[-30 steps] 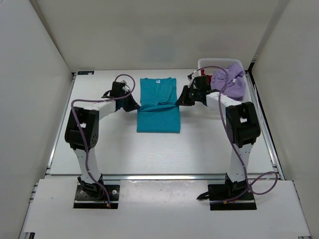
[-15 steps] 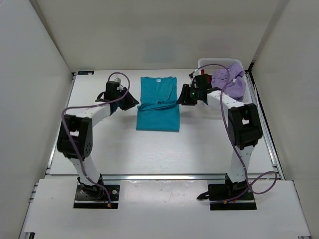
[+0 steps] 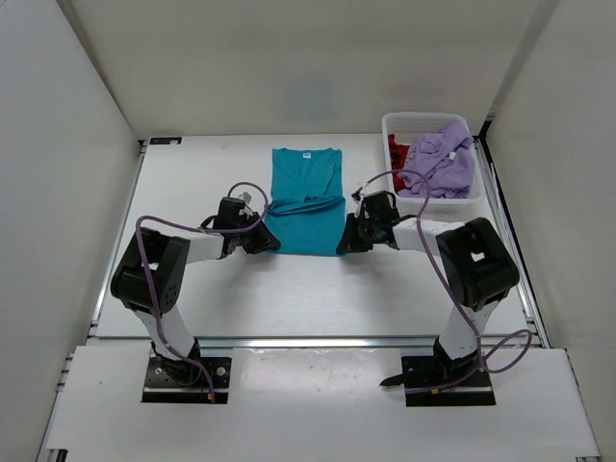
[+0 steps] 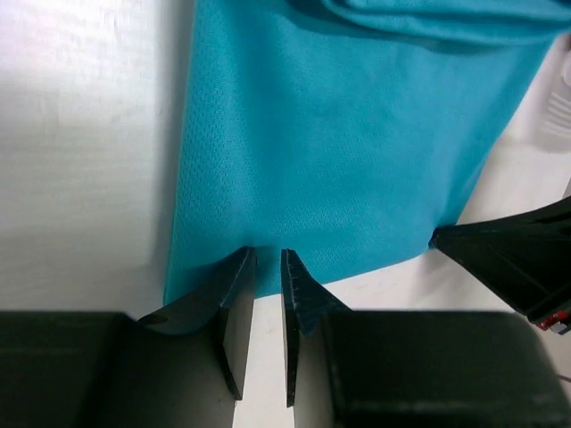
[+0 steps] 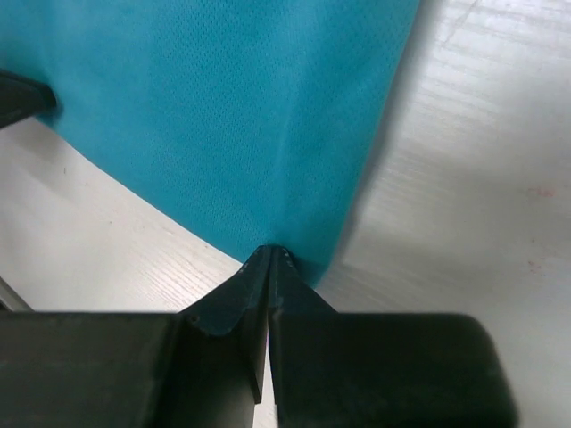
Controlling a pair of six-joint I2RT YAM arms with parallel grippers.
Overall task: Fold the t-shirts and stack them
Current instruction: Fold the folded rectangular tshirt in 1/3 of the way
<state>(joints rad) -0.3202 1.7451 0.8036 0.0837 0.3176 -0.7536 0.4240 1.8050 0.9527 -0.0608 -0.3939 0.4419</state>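
right wrist view: the teal t-shirt (image 5: 223, 116), flat on the table (image 5: 482, 178), is pinched at its hem by the right gripper (image 5: 268, 254); the left gripper (image 4: 266, 259) is slightly parted, so the fold could be skewed.

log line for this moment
left pincer: slightly open at teal t-shirt hem | right pincer: shut on that hem | lavender t-shirt, red t-shirt: in basket

Plain white table (image 3: 404, 289). The teal t-shirt (image 3: 306, 207) lies flat on it about midway between the left and right edges, a bit closer to the far edge, collar pointing at the far edge. A white mesh basket (image 3: 414, 115) sits in the far right corner, apart from the shirt.
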